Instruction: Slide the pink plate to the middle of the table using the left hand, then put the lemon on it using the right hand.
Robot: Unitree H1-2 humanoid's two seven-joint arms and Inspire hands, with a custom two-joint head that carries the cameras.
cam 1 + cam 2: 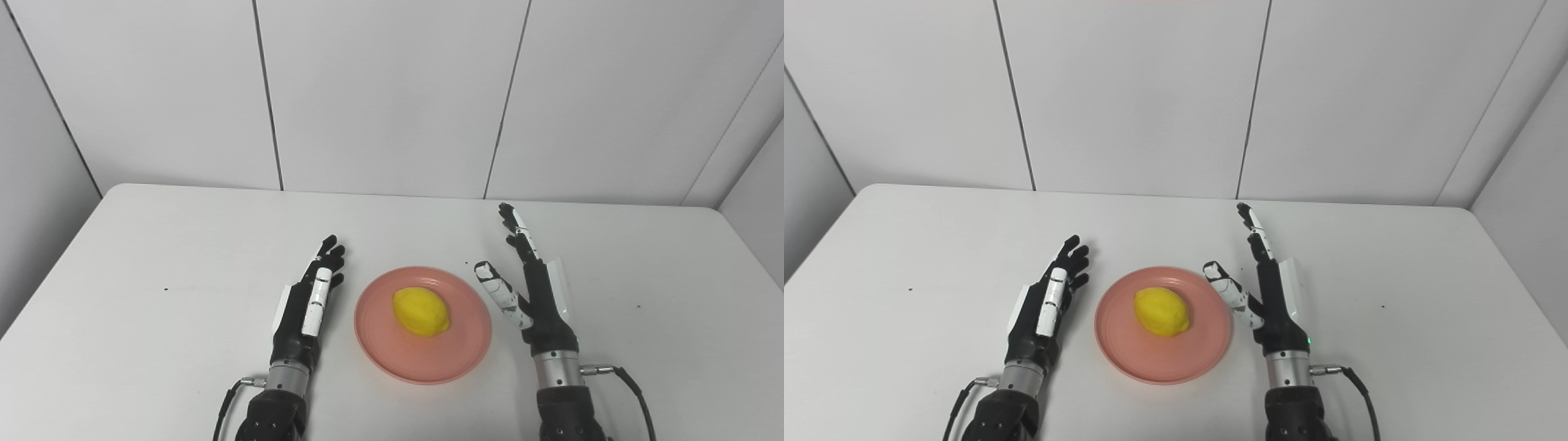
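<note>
The pink plate (422, 358) lies on the white table near its front middle. A yellow lemon (421, 312) rests on the plate, a little behind its centre. My left hand (309, 300) stands edge-up just left of the plate, open and holding nothing. To the right of the plate my right hand (530, 285) stands edge-up with fingers pointing away and thumb spread toward the plate, open and not touching the lemon.
The white table (153, 269) runs back to a grey panelled wall (392, 92). Cables (634, 389) trail from both wrists toward the front edge. A few small dark specks mark the tabletop.
</note>
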